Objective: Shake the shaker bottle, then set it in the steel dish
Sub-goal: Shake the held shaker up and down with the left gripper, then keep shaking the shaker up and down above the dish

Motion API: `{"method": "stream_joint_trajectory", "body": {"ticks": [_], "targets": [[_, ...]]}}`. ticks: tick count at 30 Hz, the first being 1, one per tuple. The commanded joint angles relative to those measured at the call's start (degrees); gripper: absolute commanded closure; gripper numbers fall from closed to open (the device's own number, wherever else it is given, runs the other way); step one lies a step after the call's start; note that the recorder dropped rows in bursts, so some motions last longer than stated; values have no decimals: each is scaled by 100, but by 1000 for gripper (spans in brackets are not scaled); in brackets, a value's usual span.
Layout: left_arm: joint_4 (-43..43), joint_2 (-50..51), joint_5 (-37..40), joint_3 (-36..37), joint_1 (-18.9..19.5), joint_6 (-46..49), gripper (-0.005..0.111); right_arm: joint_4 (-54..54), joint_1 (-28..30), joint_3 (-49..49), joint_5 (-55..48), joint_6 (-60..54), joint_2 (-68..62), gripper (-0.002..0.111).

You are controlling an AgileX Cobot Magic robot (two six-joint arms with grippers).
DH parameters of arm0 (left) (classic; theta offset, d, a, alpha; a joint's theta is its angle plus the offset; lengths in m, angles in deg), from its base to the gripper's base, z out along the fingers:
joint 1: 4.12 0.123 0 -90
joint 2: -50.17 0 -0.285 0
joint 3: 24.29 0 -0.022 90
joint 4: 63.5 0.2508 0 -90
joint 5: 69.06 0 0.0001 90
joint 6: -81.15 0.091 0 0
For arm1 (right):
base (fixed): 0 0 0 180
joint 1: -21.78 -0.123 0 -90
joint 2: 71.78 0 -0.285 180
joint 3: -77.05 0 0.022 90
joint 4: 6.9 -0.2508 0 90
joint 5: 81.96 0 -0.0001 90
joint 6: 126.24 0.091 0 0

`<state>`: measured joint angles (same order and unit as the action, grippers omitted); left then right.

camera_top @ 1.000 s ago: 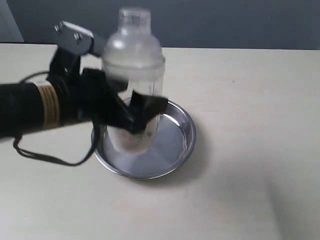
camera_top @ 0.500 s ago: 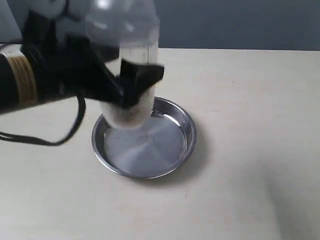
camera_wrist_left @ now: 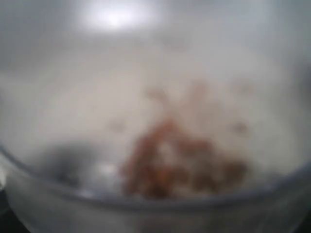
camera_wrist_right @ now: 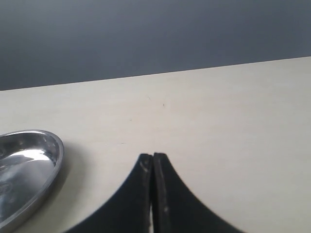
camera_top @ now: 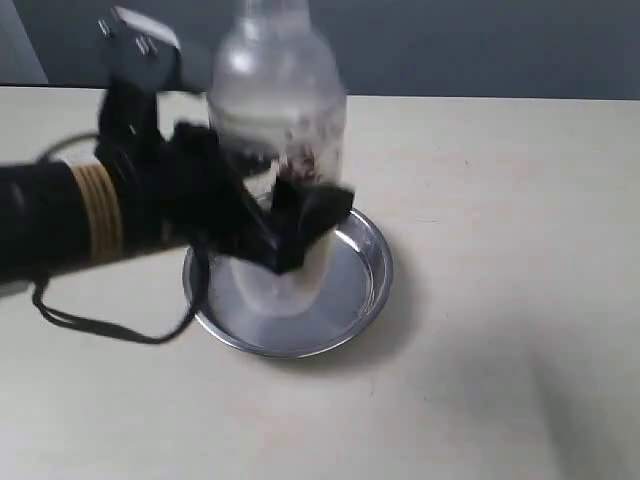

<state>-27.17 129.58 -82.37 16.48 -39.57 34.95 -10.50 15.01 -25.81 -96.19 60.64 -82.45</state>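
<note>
My left gripper (camera_top: pixel 285 225) is shut on the shaker bottle (camera_top: pixel 280 110), which it holds upright in the air over the steel dish (camera_top: pixel 365 285). The bottle is motion-blurred, and brown bits are flung up inside it. Filling the left wrist view is the bottle's clear wall (camera_wrist_left: pixel 155 73), with the brown bits (camera_wrist_left: pixel 170 160) blurred behind it; the fingers are hidden there. My right gripper (camera_wrist_right: pixel 153 158) is shut on nothing and hovers over bare table, with the dish's rim (camera_wrist_right: pixel 56 155) off to one side. The right arm is out of the exterior view.
The dish sits on a pale beige table (camera_top: pixel 500 200) with a dark wall (camera_top: pixel 450 45) behind its far edge. A black cable (camera_top: pixel 90 325) hangs from the left arm just above the tabletop.
The bottle has dropped from its high point half a second ago and sits lower over the dish again. The brown bits have jumped up inside it.
</note>
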Motion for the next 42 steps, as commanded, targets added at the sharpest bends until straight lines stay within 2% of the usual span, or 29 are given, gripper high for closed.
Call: {"method": "stream_joint_trajectory", "body": {"ticks": [1, 3, 6, 8, 10, 12, 15, 17, 20, 22, 24, 26, 27, 31, 33, 35, 37, 40, 42], "targets": [[102, -575, -246, -369, 4, 305, 106, 22, -6, 7, 78, -20, -22, 109], [64, -670, 14, -365, -10, 280, 106, 22, -6, 7, 78, -20, -22, 109], [-185, -178, 595, 205, -8, 268, 106, 22, -6, 7, 78, -20, -22, 109], [-340, -159, 393, 196, -8, 305, 106, 22, -6, 7, 78, -20, -22, 109], [-126, -575, -77, -152, -8, 573, 106, 22, -6, 7, 78, -20, -22, 109], [-330, -753, 20, -327, -8, 644, 106, 22, -6, 7, 78, -20, -22, 109], [-654, -284, 306, 260, -8, 600, 106, 22, -6, 7, 78, -20, -22, 109], [-886, -55, -19, 429, -8, 597, 106, 48, -6, 7, 63, -20, -22, 109], [-693, -615, -718, -153, -8, 1054, 106, 48, -6, 7, 63, -20, -22, 109], [-797, -744, -305, -369, -8, 1245, 106, 48, -6, 7, 63, -20, -22, 109], [-879, -398, 322, -41, -21, 1215, 106, 48, -6, 7, 63, -20, -22, 109], [-1058, 190, 407, 424, 29, 1215, 106, 48, -6, 7, 63, -20, -22, 109], [-1155, 258, 320, 428, 46, 1215, 106, 48, -6, 7, 63, -20, -22, 109], [-819, -442, -211, -180, 55, 1239, 106, 48, -6, 7, 63, -20, -22, 109], [-889, -334, -150, -44, 41, 1217, 106, 48, -6, 7, 63, -20, -22, 109], [-889, 200, 115, 347, 64, 1227, 106, 48, -6, 7, 77, -20, -22, 109], [-850, 358, 438, 288, 160, 1239, 106, 48, -6, 7, 77, -20, -22, 109], [-810, -435, 361, -398, 162, 1239, 106, 48, -6, 7, 66, -20, -22, 109], [-828, -702, 165, -430, 149, 1124, 106, 48, -6, 7, 66, -20, -22, 109]]}}
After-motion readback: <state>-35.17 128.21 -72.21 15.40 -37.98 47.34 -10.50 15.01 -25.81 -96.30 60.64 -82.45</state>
